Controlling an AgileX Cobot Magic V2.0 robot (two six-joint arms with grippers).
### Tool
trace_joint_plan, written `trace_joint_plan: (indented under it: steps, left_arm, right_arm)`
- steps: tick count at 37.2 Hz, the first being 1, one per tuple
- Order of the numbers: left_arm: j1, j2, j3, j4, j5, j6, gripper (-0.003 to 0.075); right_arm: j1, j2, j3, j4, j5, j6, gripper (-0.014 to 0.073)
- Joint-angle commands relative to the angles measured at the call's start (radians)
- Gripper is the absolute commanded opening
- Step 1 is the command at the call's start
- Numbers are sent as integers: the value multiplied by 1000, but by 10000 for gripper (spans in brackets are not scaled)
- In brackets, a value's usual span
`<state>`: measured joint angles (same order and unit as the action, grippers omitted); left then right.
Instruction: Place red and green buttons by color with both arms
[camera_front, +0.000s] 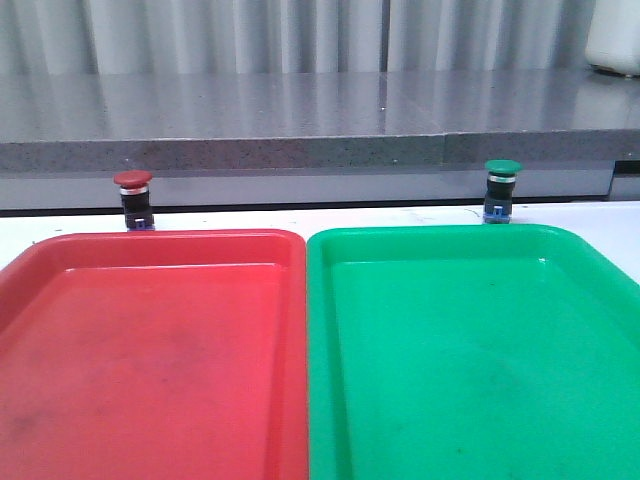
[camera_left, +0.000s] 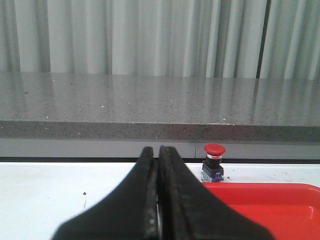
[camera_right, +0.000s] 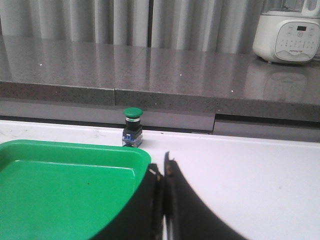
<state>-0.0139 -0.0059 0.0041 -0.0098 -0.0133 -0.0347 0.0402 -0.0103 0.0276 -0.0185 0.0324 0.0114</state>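
The red button (camera_front: 134, 199) stands upright on the white table just behind the red tray (camera_front: 150, 350); the left wrist view shows this red button (camera_left: 214, 161) a little to the side of and well beyond my left gripper (camera_left: 158, 150), which is shut and empty. The green button (camera_front: 500, 190) stands upright behind the green tray (camera_front: 480, 350). In the right wrist view the green button (camera_right: 132, 127) sits past the green tray's (camera_right: 65, 195) corner, far from my right gripper (camera_right: 162, 165), which is shut with nothing in it. Neither arm appears in the front view.
A grey stone ledge (camera_front: 320, 120) runs along the back of the table behind both buttons. A white appliance (camera_right: 287, 35) stands on it at the far right. Bare white table (camera_right: 250, 180) lies beside the green tray.
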Motion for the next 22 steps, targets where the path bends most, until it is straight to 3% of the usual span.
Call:
trace_joint_plan:
  steps: [1,22]
  left_arm:
    - [-4,-15,24,-8,-86,-1,-20]
    - [-4,-15,24,-5,-96,-1,-20]
  right_arm:
    - [-5,-17,-7,2,-92,-2,-70]
    - [-5,-17,-7,2,-92,-2,-70]
